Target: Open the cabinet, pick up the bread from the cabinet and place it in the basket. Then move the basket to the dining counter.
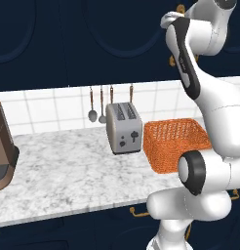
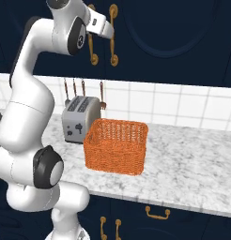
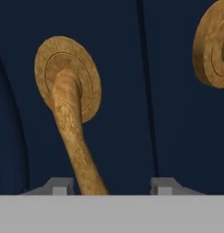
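Observation:
The cabinet (image 2: pixel 173 37) is a dark navy wall unit, and its arched doors are closed. My gripper (image 2: pixel 110 33) is raised to its pair of long brass handles. In the hand view a curved brass handle (image 3: pixel 73 132) runs down between my two fingertips, closer to the left one. The gripper (image 3: pixel 111 185) stands open, and the right fingertip (image 3: pixel 163 185) is clear of the handle. The orange mesh basket (image 1: pixel 175 141) (image 2: pixel 116 145) sits on the marble worktop below. The bread is hidden. The dining counter is out of view.
A silver toaster (image 1: pixel 124 128) (image 2: pixel 78 119) stands just left of the basket. Utensils (image 1: pixel 92 105) hang on the tiled wall behind it. A brown appliance (image 1: pixel 2 151) sits at the worktop's far left. Brass-handled drawers (image 2: pixel 157 213) run under the worktop.

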You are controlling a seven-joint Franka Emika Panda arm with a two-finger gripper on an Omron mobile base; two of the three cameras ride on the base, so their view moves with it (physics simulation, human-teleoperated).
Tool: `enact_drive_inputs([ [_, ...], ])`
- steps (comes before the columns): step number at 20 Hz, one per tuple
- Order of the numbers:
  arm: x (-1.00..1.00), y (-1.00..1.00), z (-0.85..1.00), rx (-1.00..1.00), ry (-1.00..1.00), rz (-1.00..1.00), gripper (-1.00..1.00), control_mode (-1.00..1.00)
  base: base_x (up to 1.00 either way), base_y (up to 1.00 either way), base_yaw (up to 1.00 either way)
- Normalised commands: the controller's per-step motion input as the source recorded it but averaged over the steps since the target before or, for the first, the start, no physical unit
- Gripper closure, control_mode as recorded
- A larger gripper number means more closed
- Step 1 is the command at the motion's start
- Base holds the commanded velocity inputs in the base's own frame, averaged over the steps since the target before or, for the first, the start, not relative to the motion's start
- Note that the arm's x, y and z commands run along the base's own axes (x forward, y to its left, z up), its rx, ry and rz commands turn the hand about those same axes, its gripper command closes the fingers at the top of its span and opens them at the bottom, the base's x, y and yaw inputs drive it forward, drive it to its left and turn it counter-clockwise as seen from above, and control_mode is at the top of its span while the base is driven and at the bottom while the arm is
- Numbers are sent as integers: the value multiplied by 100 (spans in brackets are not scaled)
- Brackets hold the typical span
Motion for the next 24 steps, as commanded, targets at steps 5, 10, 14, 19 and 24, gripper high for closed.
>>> enact_drive_inputs([
  [5,-8,13,0,0,0,-4,100,-100,0,0,0],
  [10,-62,26,0,0,1,-11,100,-100,0,0,0],
  [14,-98,23,0,0,0,-10,100,-100,0,0,0],
  [19,-100,9,0,0,0,-6,100,-100,0,0,0],
  [24,-88,22,0,-8,3,-1,100,-100,0,0,0],
])
